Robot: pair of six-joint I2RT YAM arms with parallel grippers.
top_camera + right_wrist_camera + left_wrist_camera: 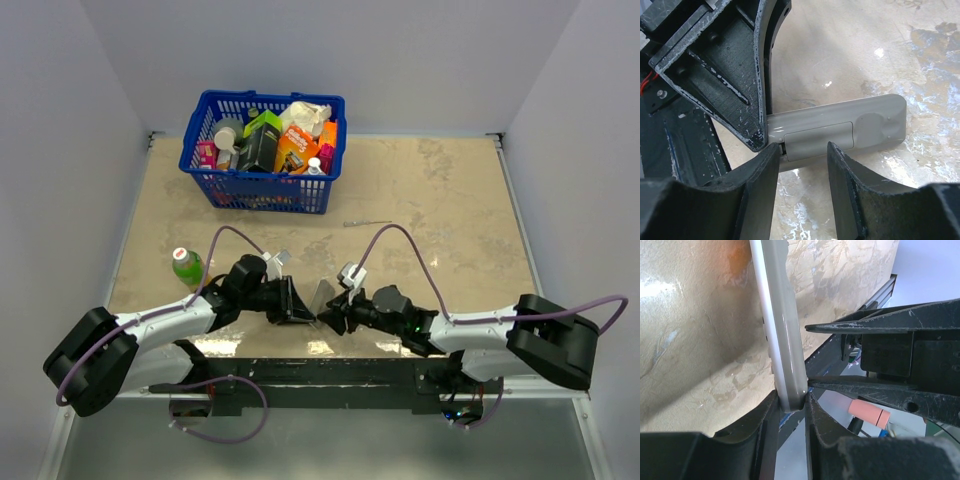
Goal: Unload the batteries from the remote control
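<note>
The left gripper [791, 401] is clamped on one end of the remote control [782, 325], a smooth grey plastic bar over the mottled table [690, 340]. The right gripper [797, 155] points at the bar's back, scuffed black jaws apart. Only the right wrist view shows the rectangular cover [820, 137], seated flush.

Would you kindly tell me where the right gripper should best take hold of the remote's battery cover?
The cover lies flush in the remote control's back, facing the right gripper, so no edge protrudes to pinch. Probably come squarely at that back, press a fingertip on the cover's face and slide lengthwise; the left gripper clamps the remote's end.
</note>
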